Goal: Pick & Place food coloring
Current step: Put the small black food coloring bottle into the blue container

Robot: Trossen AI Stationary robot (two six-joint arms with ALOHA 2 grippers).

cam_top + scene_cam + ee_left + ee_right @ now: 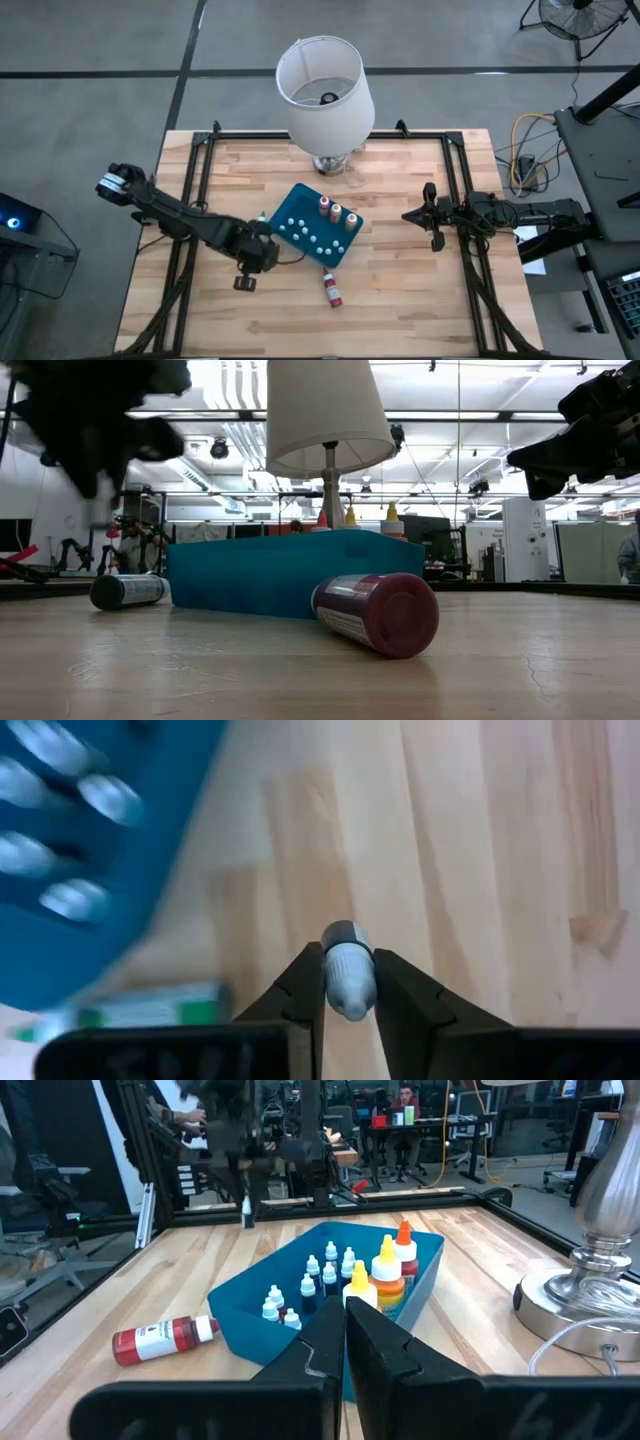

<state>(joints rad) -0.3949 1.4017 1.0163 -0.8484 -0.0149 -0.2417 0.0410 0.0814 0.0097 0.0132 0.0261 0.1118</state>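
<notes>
A teal tray on the wooden table holds three taller food coloring bottles and several small pale-capped ones. A red bottle lies on its side near the tray's near edge. A green bottle lies by the tray's left side. Left of the tray, my left gripper is raised above the table and shut on a small pale-capped bottle. My right gripper waits shut at the table's right edge. My left gripper pinches the small bottle's pale cap end between its two fingers, which come from above and point steeply down. The bottle hangs upright below the fingers, cap up, lifted clear of the table.
A lamp with a white shade stands at the far middle of the table, its metal base and cable beside the tray. A black frame runs around the tabletop. Bare wood lies near the front edge and on the right.
</notes>
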